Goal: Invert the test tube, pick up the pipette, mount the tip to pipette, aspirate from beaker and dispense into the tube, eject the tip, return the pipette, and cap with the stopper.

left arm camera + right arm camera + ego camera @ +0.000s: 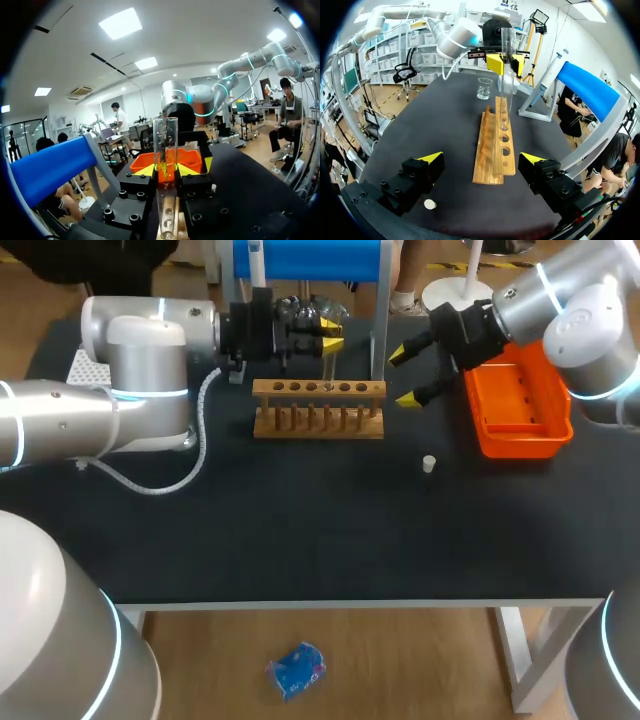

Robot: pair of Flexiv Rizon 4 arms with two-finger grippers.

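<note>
Test tube (328, 368) faint from above but plain from both wrists, pinched upright by left gripper (330, 340) over wooden rack (318, 390); right gripper (405, 377) wide open near orange tray (515, 448), beaker (484, 88) plain only from right wrist.

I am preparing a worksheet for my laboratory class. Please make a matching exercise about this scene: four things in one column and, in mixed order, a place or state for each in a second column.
Things
1. test tube
2. stopper
3. right tool
4. orange tray

Place or state
A. lying alone on the black table, touching nothing else
B. open, holding nothing
C. upright, gripped by the left tool at the wooden rack
D. at the table's right side, to the right of the rack

Pairs: 1-C, 2-A, 3-B, 4-D
</note>
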